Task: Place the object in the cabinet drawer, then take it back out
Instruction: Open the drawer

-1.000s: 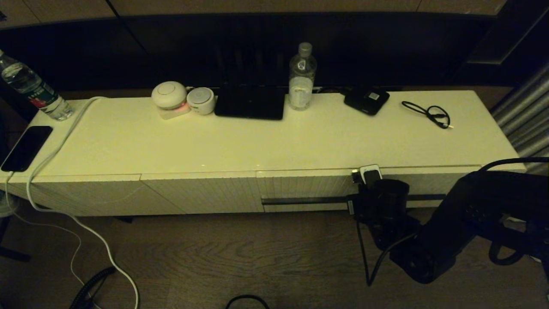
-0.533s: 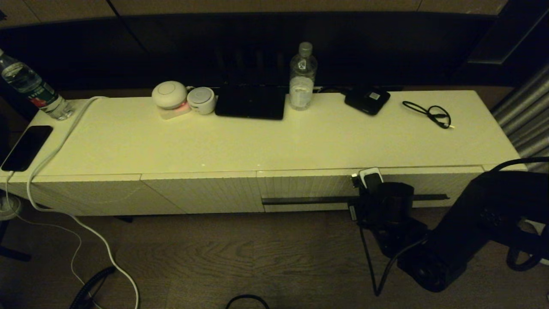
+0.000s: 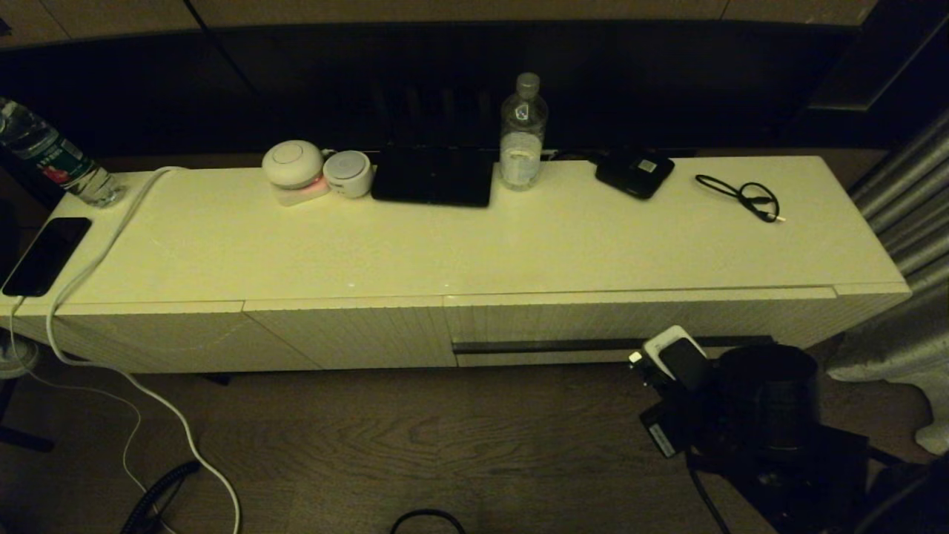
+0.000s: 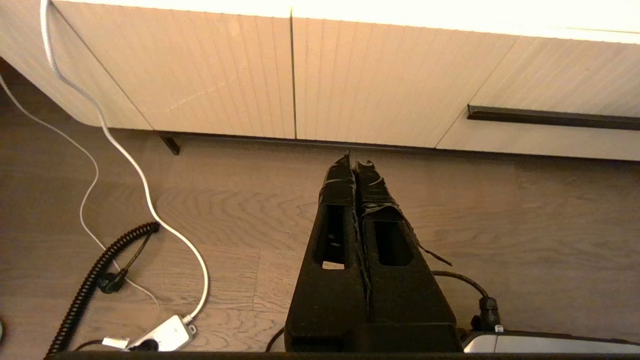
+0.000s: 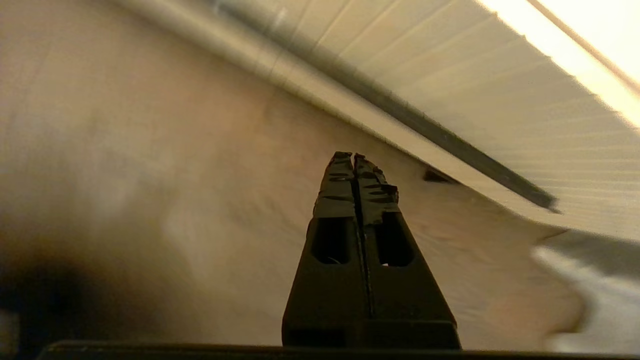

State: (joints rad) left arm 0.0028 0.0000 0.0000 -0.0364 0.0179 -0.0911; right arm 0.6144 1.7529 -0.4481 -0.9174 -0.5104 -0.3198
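Note:
The cabinet drawer [image 3: 534, 322] is shut, its ribbed cream front flush with the panels beside it and its dark handle slot [image 3: 593, 345] running along it. The slot [image 5: 400, 115] also crosses the right wrist view. My right gripper [image 5: 353, 156] is shut and empty, hanging over the wood floor a little in front of and below the slot; its wrist [image 3: 741, 400] is at the lower right. My left gripper [image 4: 356, 161] is shut and empty, low over the floor before the left panels. The black fabric garment shows in no view.
On the cabinet top stand a water bottle [image 3: 523, 133], a flat black device [image 3: 432, 178], a small black box with a label [image 3: 635, 173], a looped cable [image 3: 745, 196], two white round devices [image 3: 293, 165] and a phone [image 3: 46, 254]. A grey curtain [image 3: 912, 193] hangs right. A power strip [image 4: 167, 334] lies on the floor.
My right arm has drawn back from the drawer's handle slot, moving up and to the right, away from the cabinet front. The drawer stays shut.

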